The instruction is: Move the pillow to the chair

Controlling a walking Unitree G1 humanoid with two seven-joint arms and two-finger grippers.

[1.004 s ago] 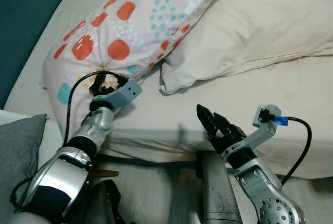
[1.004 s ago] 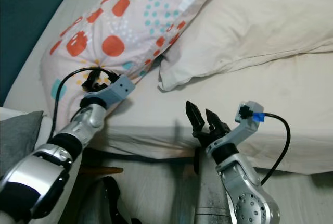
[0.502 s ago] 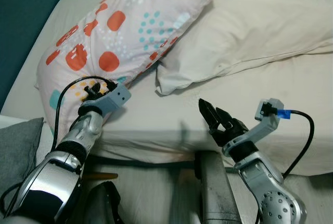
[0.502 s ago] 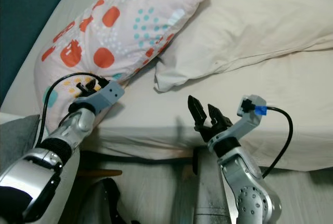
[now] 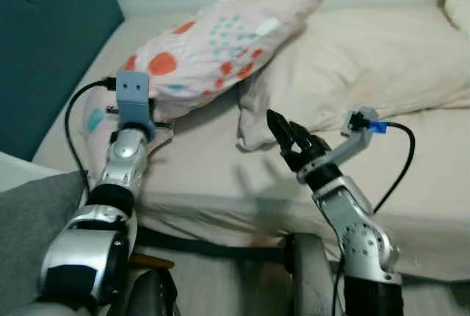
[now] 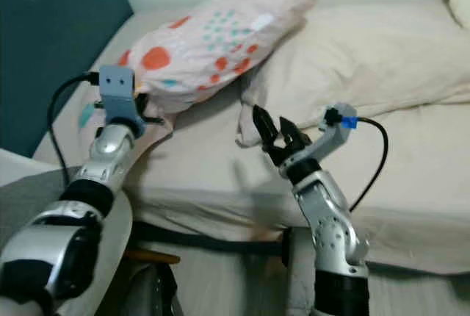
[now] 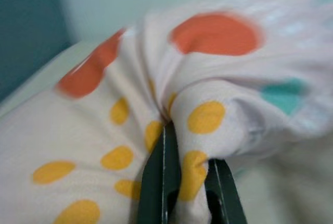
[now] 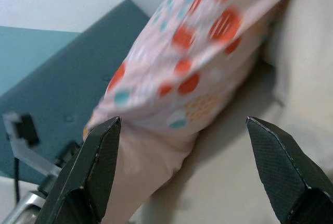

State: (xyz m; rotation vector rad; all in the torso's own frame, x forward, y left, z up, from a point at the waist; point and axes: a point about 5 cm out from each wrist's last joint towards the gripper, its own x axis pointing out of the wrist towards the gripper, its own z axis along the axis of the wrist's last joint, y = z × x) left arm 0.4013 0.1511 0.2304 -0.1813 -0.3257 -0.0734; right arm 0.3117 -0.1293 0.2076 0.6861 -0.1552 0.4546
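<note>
A pink pillow [image 5: 220, 40] with orange, teal and yellow spots lies slantwise on the bed, its near end lifted off the sheet. My left gripper [image 7: 187, 187] is shut on a bunched fold of its cover at that near corner [image 5: 136, 114]. My right gripper [image 5: 288, 134] hovers open over the sheet, to the right of the spotted pillow and just before a cream pillow's corner; in the right wrist view its fingers [image 8: 99, 161] stand wide apart, framing the spotted pillow [image 8: 192, 62].
A large cream pillow [image 5: 367, 59] lies to the right of the spotted one on the cream bed sheet [image 5: 213, 184]. A dark teal headboard [image 5: 44, 44] rises at the left. Grey fabric [image 5: 29, 235] sits at the lower left, wooden floor below the bed edge.
The camera has tilted up, showing more wall and headboard. My left gripper has risen with the pillow's corner still held, and the pillow's near end has lifted. My right gripper has moved up towards the pillows.
</note>
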